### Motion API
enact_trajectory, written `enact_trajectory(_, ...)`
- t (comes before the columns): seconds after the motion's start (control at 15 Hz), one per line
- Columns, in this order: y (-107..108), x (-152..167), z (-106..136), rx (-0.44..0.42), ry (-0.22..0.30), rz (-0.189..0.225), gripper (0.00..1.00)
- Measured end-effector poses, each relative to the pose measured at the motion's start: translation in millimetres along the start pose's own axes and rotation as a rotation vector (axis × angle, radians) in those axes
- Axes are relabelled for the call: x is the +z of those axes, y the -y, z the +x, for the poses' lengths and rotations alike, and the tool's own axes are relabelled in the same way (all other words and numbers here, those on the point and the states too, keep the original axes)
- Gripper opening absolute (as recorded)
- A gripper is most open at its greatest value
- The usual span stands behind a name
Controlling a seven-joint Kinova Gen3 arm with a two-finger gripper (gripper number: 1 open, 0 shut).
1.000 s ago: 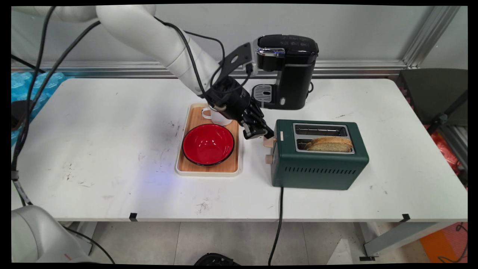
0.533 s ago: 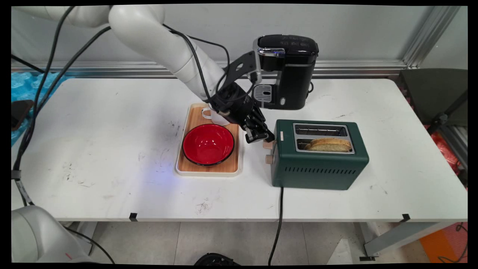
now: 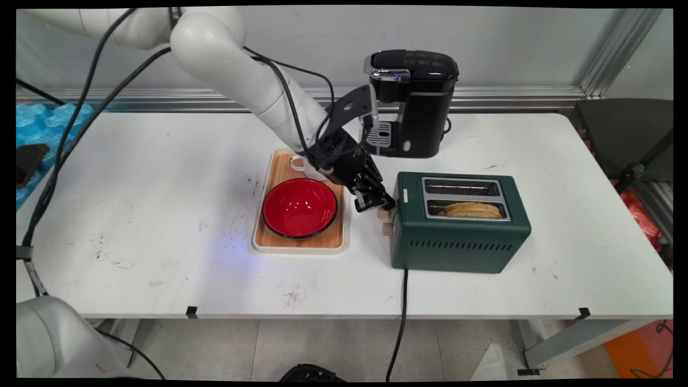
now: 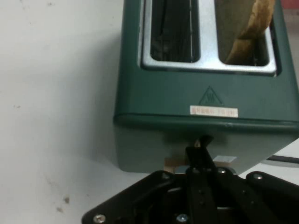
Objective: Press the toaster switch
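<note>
Green toaster (image 3: pixel 459 236) lies lengthwise along the tabletop (image 3: pixel 134 215); closed tool (image 3: pixel 376 204) presses its lever (image 3: pixel 384 215), tray (image 3: pixel 344 236) close beside.

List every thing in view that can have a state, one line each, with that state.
gripper: shut, fingertips on the toaster's lever
lever: low on the toaster's end
toaster: far slot empty, near slot loaded
bread slice: sunk low in the near slot
red bowl: empty, on the tray
coffee maker: lid shut
</note>
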Motion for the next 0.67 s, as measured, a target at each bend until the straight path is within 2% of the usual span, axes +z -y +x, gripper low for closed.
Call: enact_trajectory(0.67, 1.2, 14.2, -20.5, -0.03, 0.021, -0.011, 0.0)
